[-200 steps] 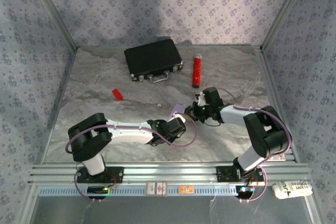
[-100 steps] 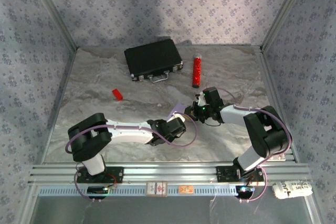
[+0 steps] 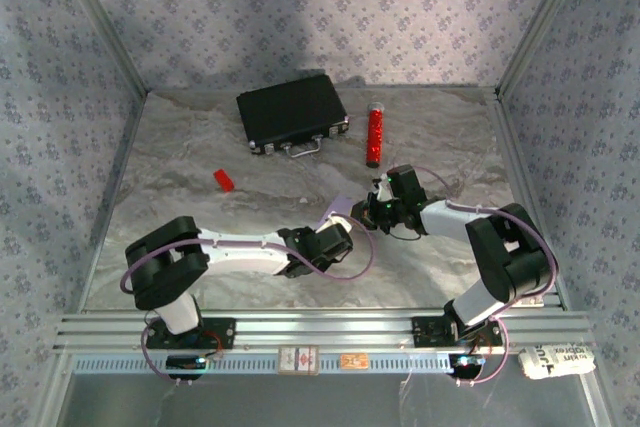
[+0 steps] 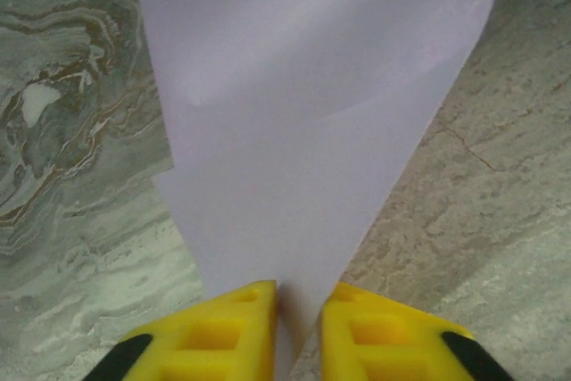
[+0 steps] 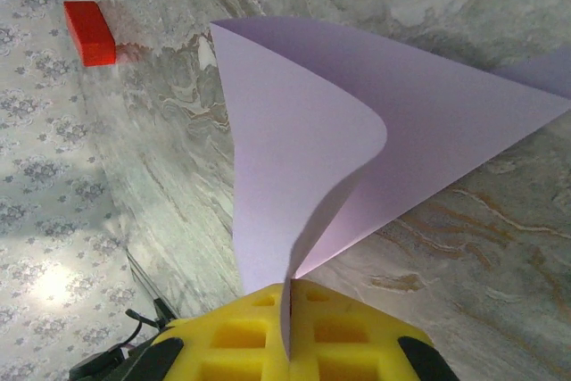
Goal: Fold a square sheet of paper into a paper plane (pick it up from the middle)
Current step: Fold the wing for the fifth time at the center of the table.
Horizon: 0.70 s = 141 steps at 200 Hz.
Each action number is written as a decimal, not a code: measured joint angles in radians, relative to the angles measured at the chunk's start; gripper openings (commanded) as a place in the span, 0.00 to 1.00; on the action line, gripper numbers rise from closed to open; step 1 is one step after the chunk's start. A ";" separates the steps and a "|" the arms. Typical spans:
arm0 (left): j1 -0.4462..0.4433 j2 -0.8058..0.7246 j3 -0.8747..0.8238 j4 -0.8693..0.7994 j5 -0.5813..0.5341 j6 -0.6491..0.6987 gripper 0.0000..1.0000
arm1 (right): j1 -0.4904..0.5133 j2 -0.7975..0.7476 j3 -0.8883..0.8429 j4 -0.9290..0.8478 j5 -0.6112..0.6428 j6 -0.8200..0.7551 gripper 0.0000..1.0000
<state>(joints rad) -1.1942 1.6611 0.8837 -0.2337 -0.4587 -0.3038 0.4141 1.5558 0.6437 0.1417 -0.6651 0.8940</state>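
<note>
Between left tool (image 4: 299,314) and right tool (image 5: 290,301), one pinched sheet (image 4: 303,113)

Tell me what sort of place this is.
Probably a robot test cell in a lab: the left arm and right arm are bolted to an aluminium rail, and patterned backdrop walls box in the marble-look table.

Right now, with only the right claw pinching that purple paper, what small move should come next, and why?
Probably close the left claw on the lilac sheet. Only the right claw pinches it; the left claw is still part open around it. Between them the paper bows in a loose curl, with no sharp crease. Closing the left claw would likely allow the right claw to let go.
</note>
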 measured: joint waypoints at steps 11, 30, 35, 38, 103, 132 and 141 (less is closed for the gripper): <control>0.000 -0.008 -0.005 0.001 -0.003 0.001 0.26 | -0.002 0.000 0.000 -0.001 0.000 0.000 0.02; 0.000 -0.012 -0.008 0.002 -0.006 0.004 0.27 | -0.004 0.000 0.000 -0.003 0.000 0.000 0.02; 0.000 -0.012 -0.008 0.002 -0.006 0.005 0.27 | -0.004 0.000 0.001 -0.003 0.000 0.000 0.02; 0.000 -0.012 -0.008 0.002 -0.006 0.005 0.27 | -0.004 0.000 0.001 -0.003 0.000 0.000 0.02; 0.000 -0.012 -0.008 0.010 -0.007 0.008 0.20 | -0.004 0.000 0.002 -0.004 -0.001 0.000 0.02; 0.000 -0.012 -0.010 0.019 -0.010 0.008 0.14 | -0.004 0.000 0.002 -0.005 -0.001 0.000 0.02; 0.000 -0.012 -0.010 0.022 -0.010 0.008 0.12 | -0.004 0.000 0.002 -0.006 -0.001 0.000 0.02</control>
<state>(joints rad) -1.1946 1.6493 0.8742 -0.2119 -0.4690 -0.2958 0.4099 1.5555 0.6460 0.1352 -0.6662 0.8936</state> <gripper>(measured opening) 0.142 0.052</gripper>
